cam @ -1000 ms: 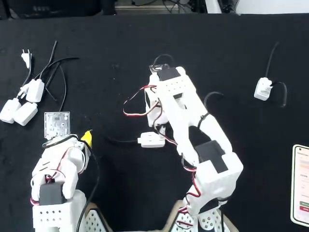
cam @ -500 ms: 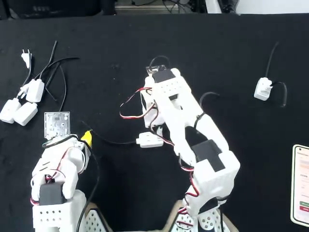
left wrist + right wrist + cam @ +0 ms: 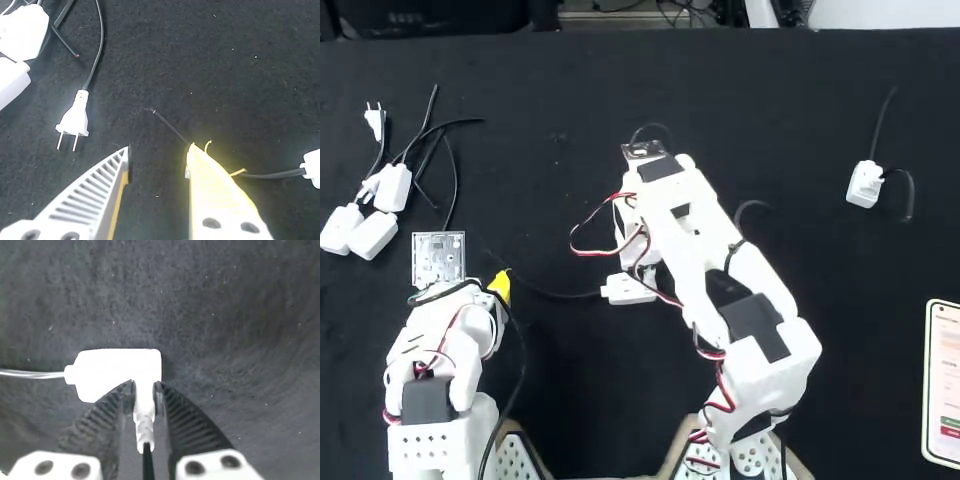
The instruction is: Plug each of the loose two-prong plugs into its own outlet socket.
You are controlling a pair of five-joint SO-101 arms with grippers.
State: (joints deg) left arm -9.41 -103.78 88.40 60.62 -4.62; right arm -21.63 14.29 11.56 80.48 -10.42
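In the right wrist view, the right claw [image 3: 144,387] is clamping shut on a white plug [image 3: 145,415]. The plug's nose is pressing against a socket [image 3: 117,372], a rounded white block lying flat just ahead of the fingertips. The prongs are hidden, so I cannot tell how deep they are sitting. A cord is leaving the socket's end, off to one side of the claw.

In the left wrist view, the left claw [image 3: 157,155] is standing wide open and gripping nothing, with one ribbed white finger and one yellow. A loose plug [image 3: 73,120] is lying near the white finger and a little ahead of it. It is white, with two prongs pointing back at the claw and a black cord trailing away. Farther ahead, white blocks [image 3: 20,30] are lying beside one another.

In the high view, the right arm [image 3: 720,290] is covering its claw, and the socket [image 3: 630,291] is poking out beside it. The loose plug [image 3: 373,120] and the blocks [image 3: 372,235] are lying ahead of the left arm [image 3: 435,350]. Another block [image 3: 865,183] is sitting well off to the right arm's outer side. The desk [image 3: 800,110] is wearing black cloth, and a phone [image 3: 945,380] is lying at its right edge.
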